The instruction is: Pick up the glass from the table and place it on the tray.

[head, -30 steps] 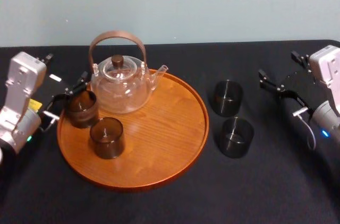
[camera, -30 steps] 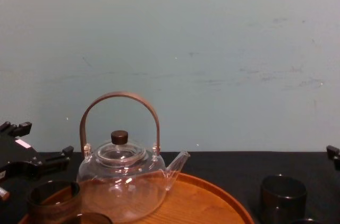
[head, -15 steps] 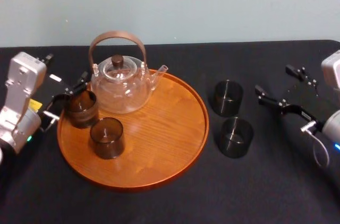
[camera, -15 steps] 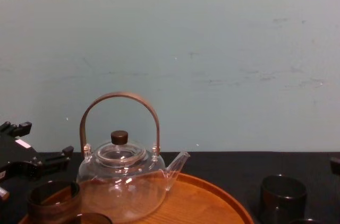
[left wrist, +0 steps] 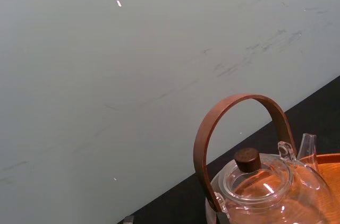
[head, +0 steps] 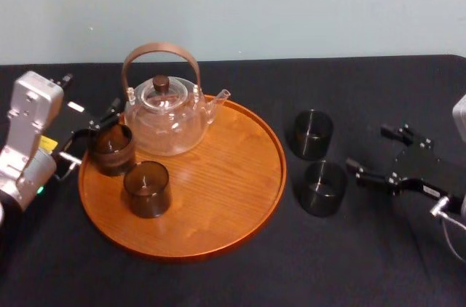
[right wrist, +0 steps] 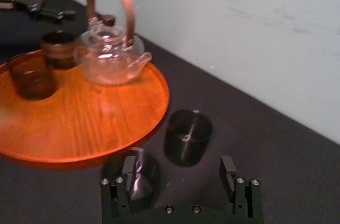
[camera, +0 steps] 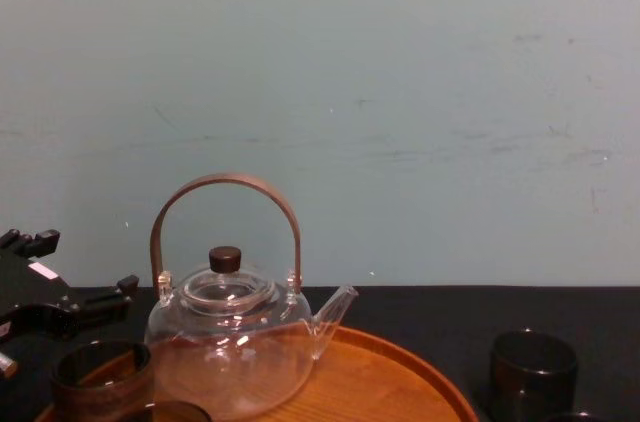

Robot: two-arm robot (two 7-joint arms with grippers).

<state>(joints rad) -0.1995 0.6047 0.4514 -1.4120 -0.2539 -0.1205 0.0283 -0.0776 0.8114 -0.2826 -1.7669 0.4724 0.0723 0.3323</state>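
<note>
Two dark smoked glasses stand on the black table right of the tray: a far glass [head: 313, 134] [right wrist: 187, 134] [camera: 532, 369] and a near glass [head: 324, 188] [right wrist: 133, 177]. My right gripper [head: 369, 148] [right wrist: 178, 173] is open and low, just right of them. One of its fingers [right wrist: 127, 173] is close beside the near glass, and the far glass sits ahead of the gap. The round orange-brown tray [head: 233, 198] [right wrist: 90, 123] [camera: 400, 377] holds a glass teapot [head: 164, 114] [left wrist: 260, 181] and two more dark glasses [head: 111, 148] [head: 146, 188]. My left gripper [head: 98, 132] [camera: 60, 307] rests open at the tray's left rim.
The black tablecloth [head: 349, 263] runs to a pale wall behind. The teapot's tall brown handle [head: 160, 56] [camera: 225, 192] rises over the tray's back left. The tray's right half is bare wood, with open cloth in front of the two table glasses.
My right gripper has come in toward the two table glasses, ending beside the near one. The left arm, tray and glasses have not moved.
</note>
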